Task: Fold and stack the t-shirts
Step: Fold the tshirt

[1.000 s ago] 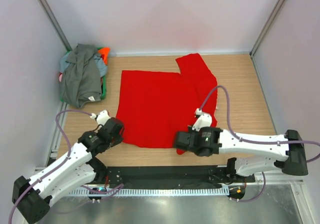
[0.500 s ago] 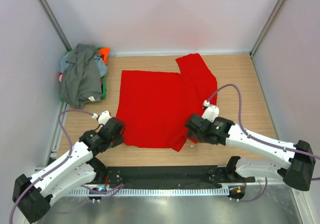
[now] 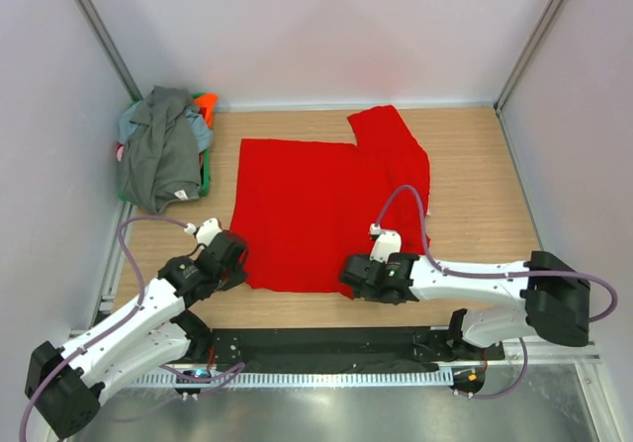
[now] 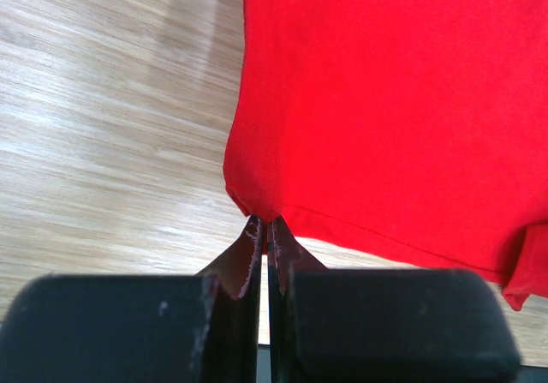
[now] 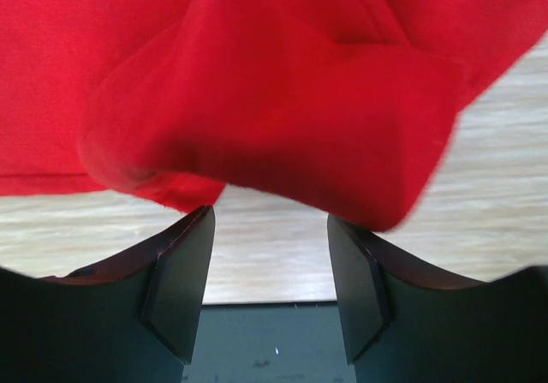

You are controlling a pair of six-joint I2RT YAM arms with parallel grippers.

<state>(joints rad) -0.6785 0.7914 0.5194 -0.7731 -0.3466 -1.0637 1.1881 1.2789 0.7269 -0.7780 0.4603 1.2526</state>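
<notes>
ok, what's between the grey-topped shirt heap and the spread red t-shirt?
Only a strip of bare wooden table separates the grey-topped shirt heap from the flat red cloth t-shirt; top view shows it.

Nothing readable

We find no words, numbers, brands or signs that can be read in any of the three views. The only label we can make out is a small white tag (image 3: pixel 180 194) on the grey shirt (image 3: pixel 158 160) at ten o'clock in the overhead view. It is too small for us to read.
</notes>
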